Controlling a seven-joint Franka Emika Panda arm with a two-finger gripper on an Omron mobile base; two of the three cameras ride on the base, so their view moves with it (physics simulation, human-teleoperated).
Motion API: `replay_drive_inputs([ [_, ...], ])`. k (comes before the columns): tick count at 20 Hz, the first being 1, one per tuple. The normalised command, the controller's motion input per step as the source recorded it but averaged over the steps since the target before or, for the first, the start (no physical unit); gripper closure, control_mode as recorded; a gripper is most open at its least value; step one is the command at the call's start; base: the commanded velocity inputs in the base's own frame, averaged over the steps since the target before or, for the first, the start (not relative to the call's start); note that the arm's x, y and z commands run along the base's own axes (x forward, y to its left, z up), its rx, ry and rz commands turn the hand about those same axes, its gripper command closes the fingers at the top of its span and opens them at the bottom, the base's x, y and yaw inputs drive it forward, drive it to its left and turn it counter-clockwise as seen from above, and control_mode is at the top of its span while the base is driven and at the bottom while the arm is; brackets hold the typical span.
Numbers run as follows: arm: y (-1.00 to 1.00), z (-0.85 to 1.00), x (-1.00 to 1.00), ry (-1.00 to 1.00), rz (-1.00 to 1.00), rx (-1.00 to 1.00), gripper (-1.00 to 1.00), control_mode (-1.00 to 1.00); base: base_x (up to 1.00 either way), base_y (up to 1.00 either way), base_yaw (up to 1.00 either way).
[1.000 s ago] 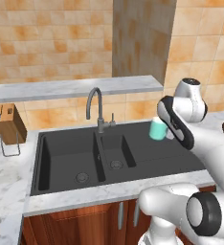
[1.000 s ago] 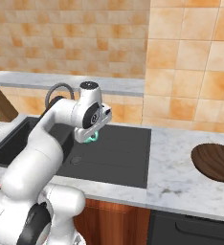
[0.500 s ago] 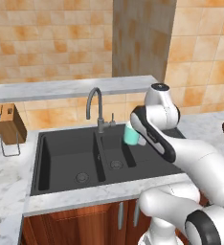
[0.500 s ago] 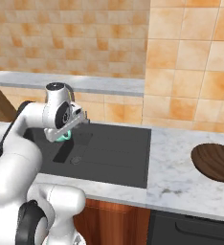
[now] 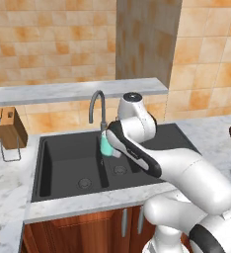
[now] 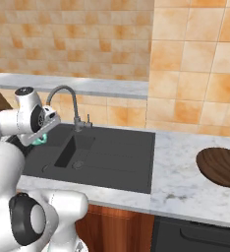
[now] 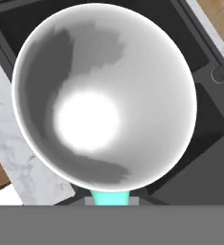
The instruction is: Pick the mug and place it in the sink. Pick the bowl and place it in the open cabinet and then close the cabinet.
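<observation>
Mug (image 5: 106, 147) held at gripper (image 5: 110, 148), jaws closed on it, hand view looking into its white inside | position: in air above sink (image 5: 63, 163), near tap (image 5: 96, 104) | bowl (image 6: 220, 166) on right counter.

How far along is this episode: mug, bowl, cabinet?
Done: the mug is lifted off the counter. In hand: the gripper carries it above the sink, near the basin divider, not yet set down. Left: release the mug; the bowl still lies on the counter to the right, so its placing and the cabinet closing remain.
</observation>
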Motion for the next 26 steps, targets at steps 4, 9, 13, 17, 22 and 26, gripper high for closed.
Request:
replay_drive_inputs([
  [4, 0.83, -0.18, 0.00, 0.00, 0.00, 0.00, 1.00, -1.00, 0.00, 0.00, 0.00],
  [9, 0.64, -0.28, 0.00, 0.00, 0.00, 0.00, 1.00, -1.00, 0.00, 0.00, 0.00],
  [13, 0.36, -0.31, 0.04, 0.00, 0.00, 0.00, 1.00, -1.00, 0.00, 0.00, 0.00],
  [17, 0.15, -0.36, 0.10, 0.00, 0.00, 0.00, 1.00, -1.00, 0.00, 0.00, 0.00],
  [22, 0.13, -0.34, 0.15, 0.00, 0.00, 0.00, 1.00, -1.00, 0.00, 0.00, 0.00],
  [26, 0.11, -0.32, 0.20, 0.00, 0.00, 0.00, 1.00, -1.00, 0.00, 0.00, 0.00],
])
